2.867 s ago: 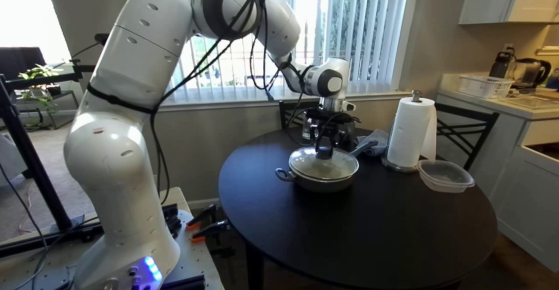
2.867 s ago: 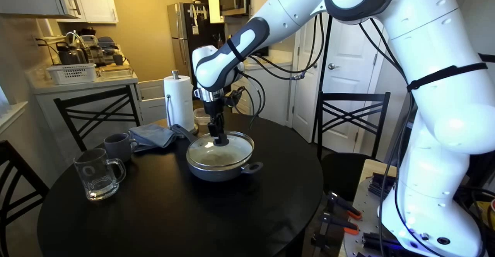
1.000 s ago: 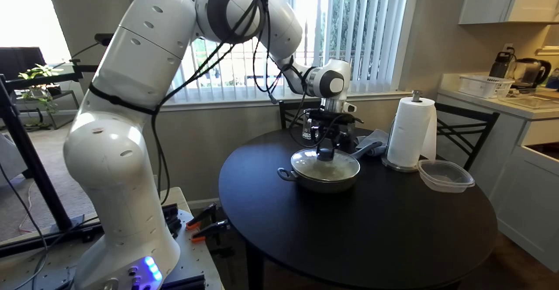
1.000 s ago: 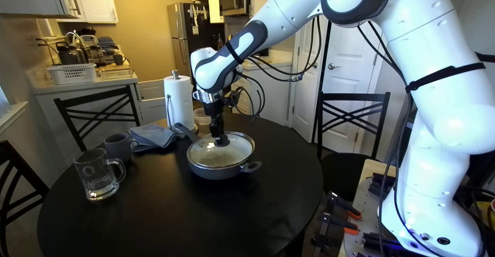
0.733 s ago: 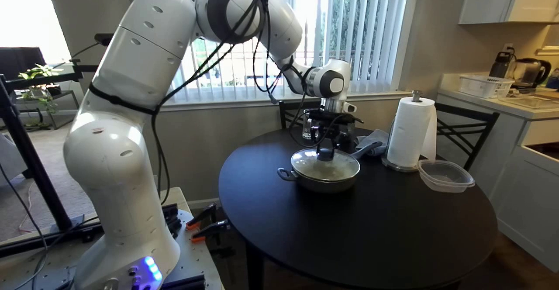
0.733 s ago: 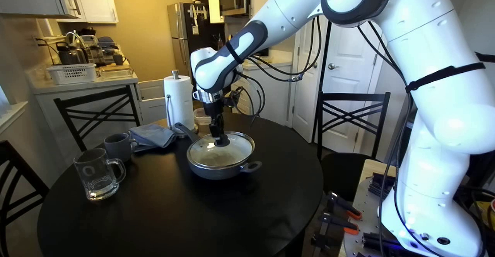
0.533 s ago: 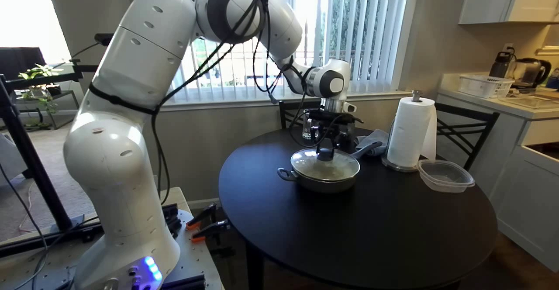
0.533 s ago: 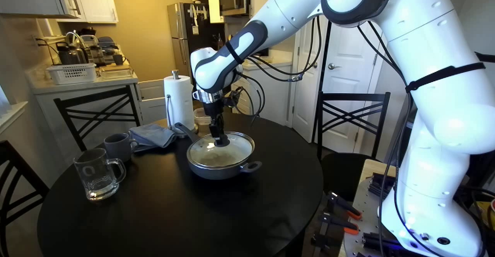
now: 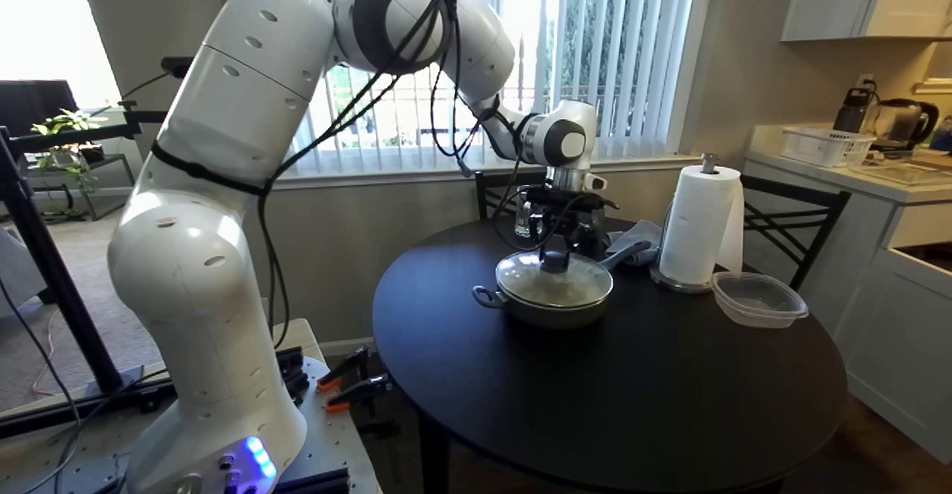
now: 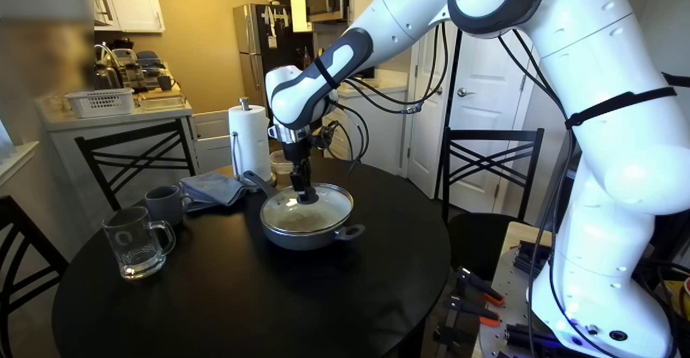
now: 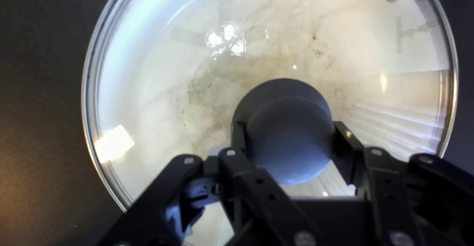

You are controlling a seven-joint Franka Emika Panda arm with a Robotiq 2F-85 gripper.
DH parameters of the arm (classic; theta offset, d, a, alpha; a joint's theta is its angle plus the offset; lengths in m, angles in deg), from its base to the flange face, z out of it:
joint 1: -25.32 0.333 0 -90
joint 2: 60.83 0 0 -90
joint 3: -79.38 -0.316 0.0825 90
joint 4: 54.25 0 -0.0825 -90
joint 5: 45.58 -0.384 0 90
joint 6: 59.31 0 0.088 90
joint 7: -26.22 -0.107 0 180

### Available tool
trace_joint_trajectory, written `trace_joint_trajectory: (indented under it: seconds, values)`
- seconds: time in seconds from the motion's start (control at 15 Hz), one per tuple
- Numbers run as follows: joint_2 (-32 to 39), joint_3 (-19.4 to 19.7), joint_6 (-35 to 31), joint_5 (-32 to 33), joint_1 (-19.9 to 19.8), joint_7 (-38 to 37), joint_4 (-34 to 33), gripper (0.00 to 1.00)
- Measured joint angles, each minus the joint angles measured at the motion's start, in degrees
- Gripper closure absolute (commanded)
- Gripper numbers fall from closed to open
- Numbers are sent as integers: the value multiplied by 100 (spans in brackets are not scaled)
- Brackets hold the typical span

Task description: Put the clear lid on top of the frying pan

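The clear lid [image 9: 520, 280] is a round glass lid with a metal rim and a dark knob. It lies on the frying pan [image 9: 554, 319] in both exterior views, lid [image 10: 299, 219] over pan [image 10: 299, 242], and looks about level. The pan's pale interior shows through the glass. My gripper [image 9: 554, 254] points down over the lid's middle; it also shows there in an exterior view [image 10: 304, 188]. In the wrist view my gripper [image 11: 289, 138] has a finger against each side of the knob [image 11: 289, 109], shut on it.
On the dark round table [image 9: 669, 405] stand a paper towel roll [image 9: 698, 226] and a clear plastic container [image 9: 758, 302]. A folded cloth [image 10: 213, 190], a grey mug [image 10: 163, 206] and a glass mug [image 10: 132, 245] are near the pan's long handle [image 10: 259, 184].
Since about three seconds ago the arm has moved slightly and the pan has shifted a little with the lid. In the last half second the lid and fingers have moved only a hair.
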Motion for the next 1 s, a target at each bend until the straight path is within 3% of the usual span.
trace_joint_trajectory:
  seconds: [0.13,0.27,0.73,1.0]
  values:
    - [-10,-3,-2,-12,-4,0,-12,3]
    - [-55,-5,-1,-51,-9,0,-37,0]
    - [-173,43,0,-126,-21,-46,-77,0]
    - [-290,228,2,-53,5,-498,-52,0]
